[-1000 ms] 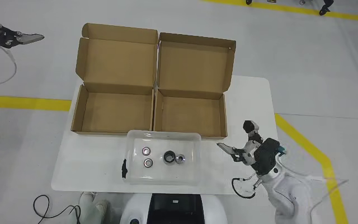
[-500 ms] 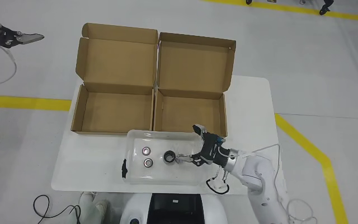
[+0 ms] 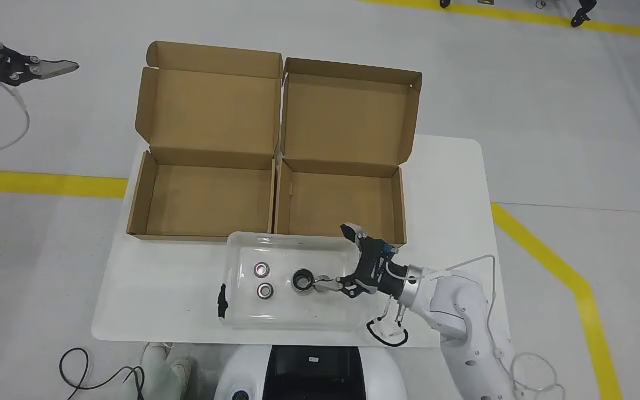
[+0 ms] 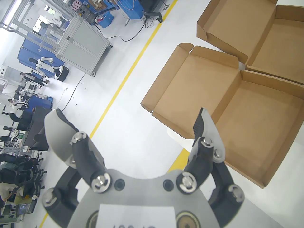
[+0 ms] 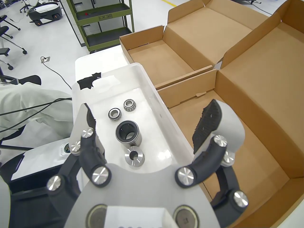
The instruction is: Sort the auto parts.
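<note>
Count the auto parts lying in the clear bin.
4: two small bearings side by side, a larger dark sleeve next, then a silver collar nearest the right pincer. None looks hidden.

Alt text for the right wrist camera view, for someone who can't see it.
The open right gripper hangs above one end of a clear tray holding two small bearings, a larger sleeve and a cone-shaped bushing. Two open cardboard boxes sit beside it.

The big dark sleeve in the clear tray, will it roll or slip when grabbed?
The sleeve stands on end, so it probably won't roll unless tipped. Its shiny metal wall looks smooth, possibly slippery. Thick walls suggest it's heavy for its size.
</note>
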